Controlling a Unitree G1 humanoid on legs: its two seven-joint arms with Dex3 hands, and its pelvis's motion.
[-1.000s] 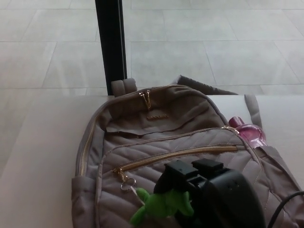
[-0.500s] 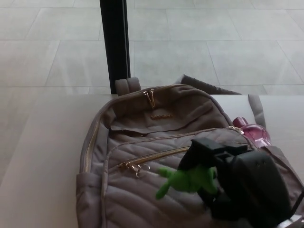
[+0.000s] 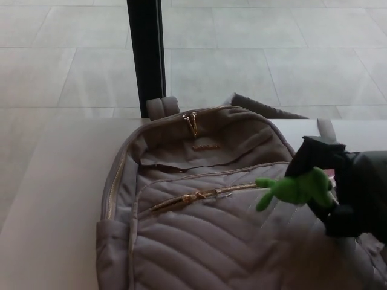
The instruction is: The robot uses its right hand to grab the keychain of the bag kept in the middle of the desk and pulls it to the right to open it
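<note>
The green keychain [image 3: 294, 188] is being gripped in the closed right hand [image 3: 338, 190] at three o'clock, so the bag [image 3: 205, 199] zipper [image 3: 195, 197] can be drawn open.

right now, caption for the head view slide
Right hand holds the green keychain at the right of the grey bag.

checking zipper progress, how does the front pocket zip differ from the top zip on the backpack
The front pocket zip runs slanted across the quilted panel, its pull tugged rightward by the green keychain in the right hand. The top zip has two gold pulls hanging loose, untouched. Both are gold on the grey backpack.
</note>
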